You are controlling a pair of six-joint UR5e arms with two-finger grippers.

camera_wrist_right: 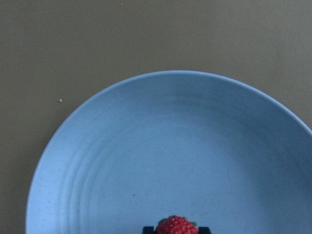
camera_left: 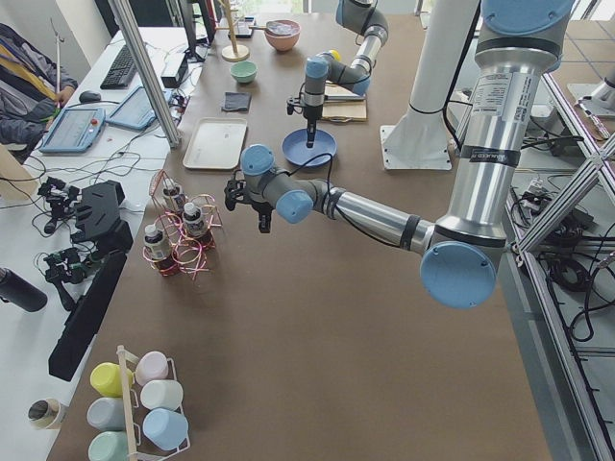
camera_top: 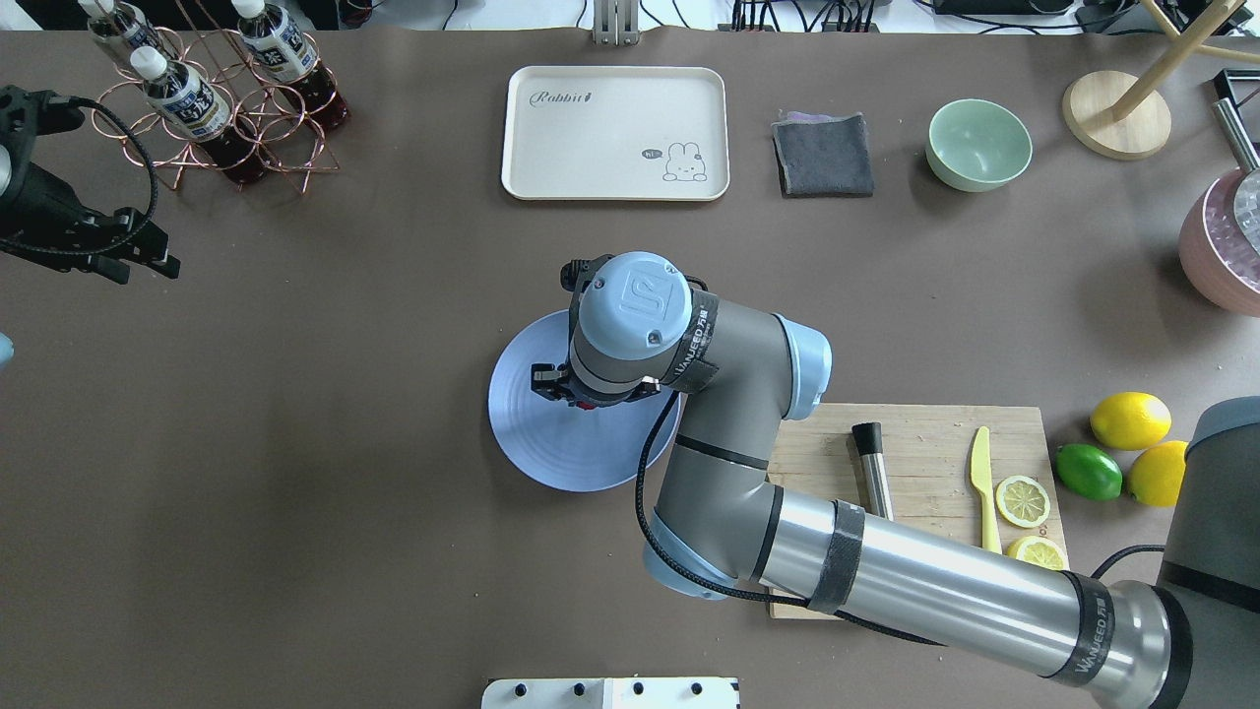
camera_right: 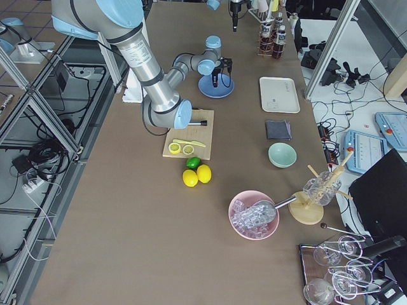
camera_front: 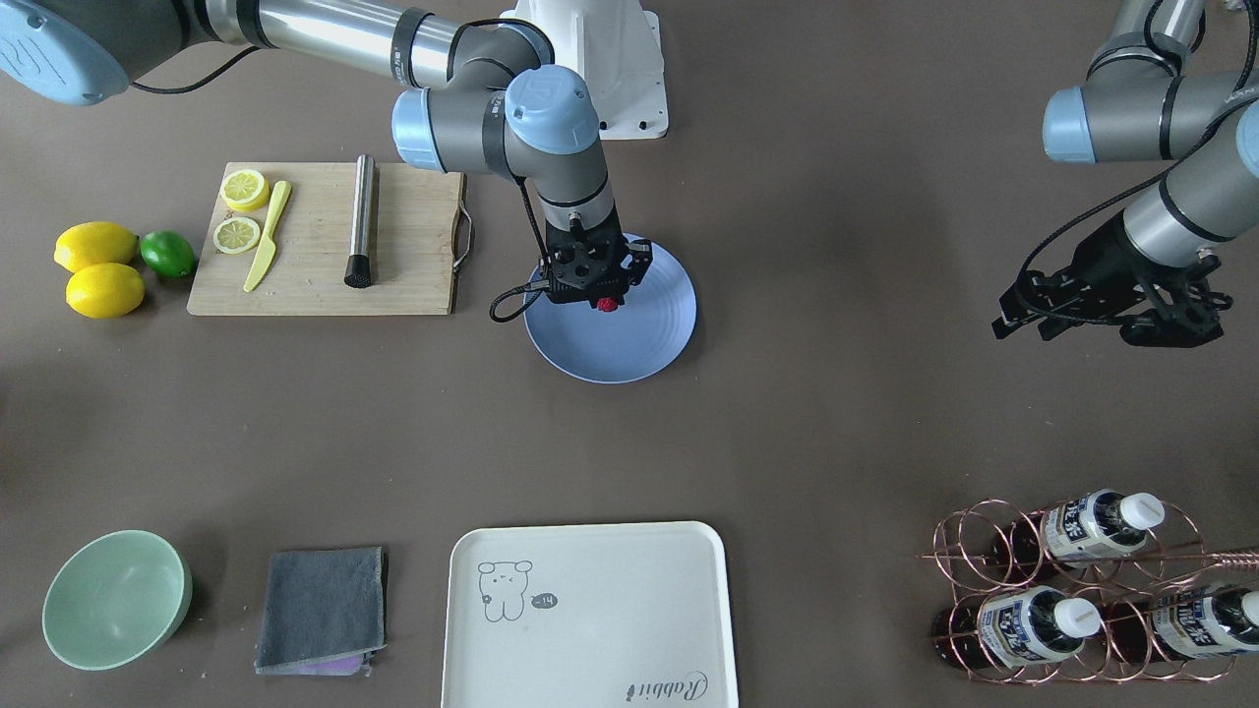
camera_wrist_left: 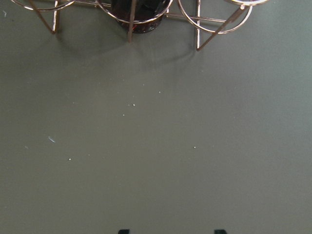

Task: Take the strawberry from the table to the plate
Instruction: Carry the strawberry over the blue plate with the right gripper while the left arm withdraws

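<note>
Right gripper [camera_front: 604, 295] pinches the strawberry [camera_wrist_right: 176, 225] between its fingertips, poised over the light blue plate [camera_front: 639, 349], inside the rim. Judged ready for release, not yet let go. Left gripper [camera_front: 1023, 327] spread, empty, parked near the copper bottle rack [camera_front: 1072, 590], clear of the work.

I see the bumpy red strawberry [camera_wrist_right: 176, 225] pinched in the right pincer [camera_front: 610, 299] over the round light-blue plate [camera_front: 644, 349] on the counter [camera_front: 846, 413].

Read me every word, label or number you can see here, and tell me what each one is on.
"Rabbit": on the cream tray.
"hi": speech bubble beside the tray's rabbit drawing.
"UR": blue cap on the right arm.
Bottle labels: too small to read.
Arm strap lettering: too blurred to read.
</note>
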